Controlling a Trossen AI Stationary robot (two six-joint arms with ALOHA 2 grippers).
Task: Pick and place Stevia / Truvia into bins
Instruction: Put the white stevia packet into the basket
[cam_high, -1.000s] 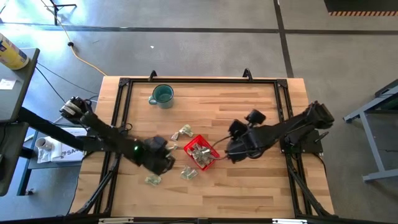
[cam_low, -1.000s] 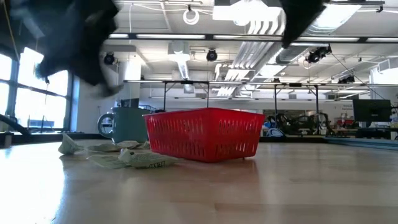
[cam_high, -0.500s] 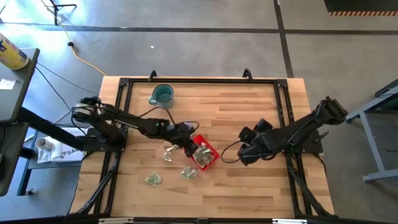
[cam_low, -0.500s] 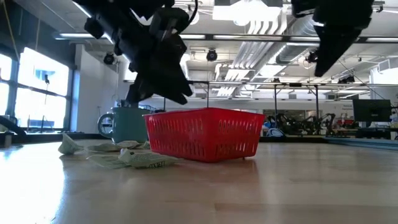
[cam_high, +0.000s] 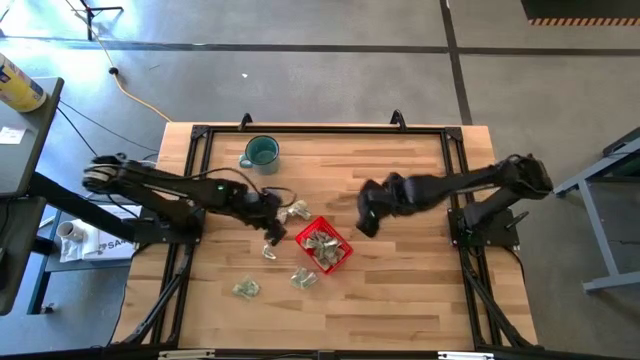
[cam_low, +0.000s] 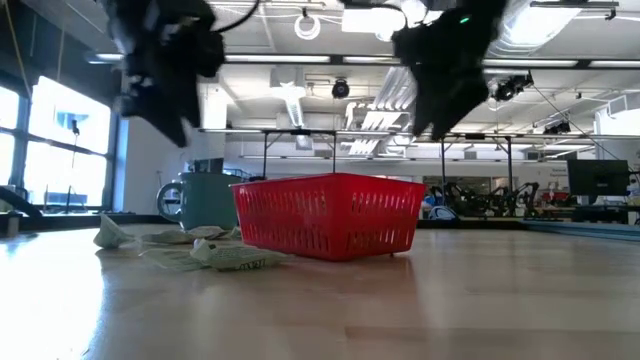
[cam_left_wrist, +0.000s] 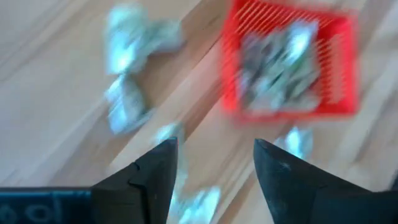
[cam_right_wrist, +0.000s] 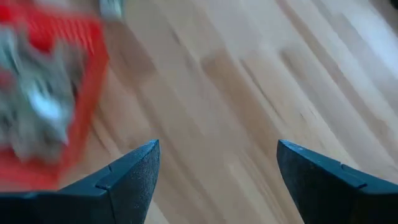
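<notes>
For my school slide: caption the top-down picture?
Two robot arms hover beside a red bin of sweetener packets.

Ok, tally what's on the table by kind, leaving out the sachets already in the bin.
Mug: 1
Bin: 1
Loose sachets: 5
Total: 7

Red bin (cam_high: 323, 245) holds sachets (cam_high: 322, 243); others (cam_high: 246, 288) lie outside.

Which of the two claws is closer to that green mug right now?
The left. The left gripper hangs over the table just below the mug in the high view; the right gripper is well off toward the mug's right, beyond the red bin.
</notes>
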